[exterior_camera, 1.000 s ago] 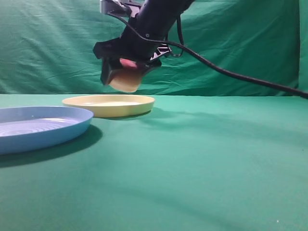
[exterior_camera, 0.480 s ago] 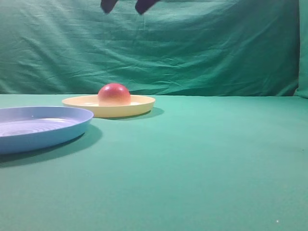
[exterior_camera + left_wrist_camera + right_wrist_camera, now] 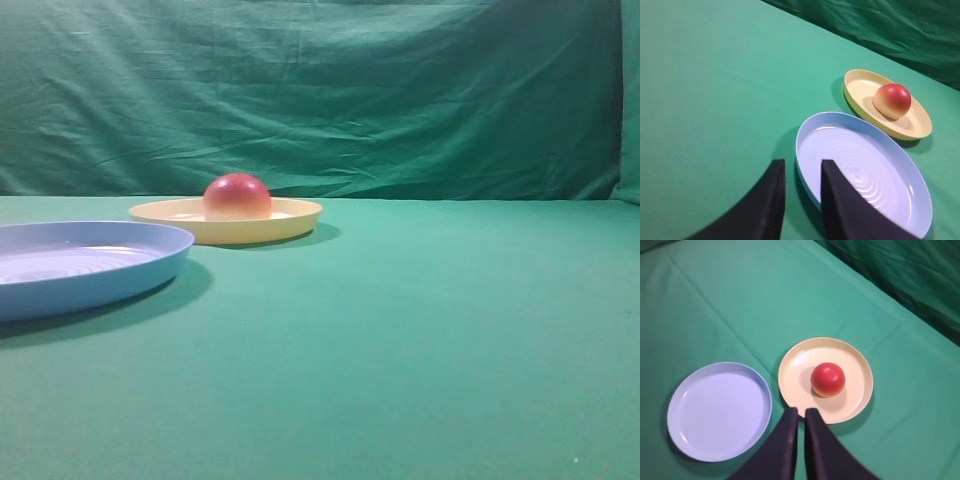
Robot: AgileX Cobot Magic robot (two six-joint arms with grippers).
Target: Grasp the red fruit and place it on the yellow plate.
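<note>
The red fruit (image 3: 237, 196) rests dome-up on the yellow plate (image 3: 290, 215), near the plate's middle. Neither gripper shows in the exterior high view. In the right wrist view, my right gripper (image 3: 801, 412) hangs high above the near rim of the yellow plate (image 3: 855, 390), shut with nothing in it, and the fruit (image 3: 828, 379) lies just beyond its tips. My left gripper (image 3: 801, 167) is open and empty, hovering over the blue plate's near-left rim, far from the fruit (image 3: 892, 100) on the yellow plate (image 3: 860, 85).
A wider light blue plate (image 3: 90, 265) sits at the front left, close beside the yellow one, on the green cloth. A green backdrop hangs behind the table. The blue plate (image 3: 720, 410) lies left of the right gripper's fingers.
The right gripper, a second ago holding the fruit over the yellow plate, let it go, rose out of the exterior view and shut. The fruit now sits still on the plate.
</note>
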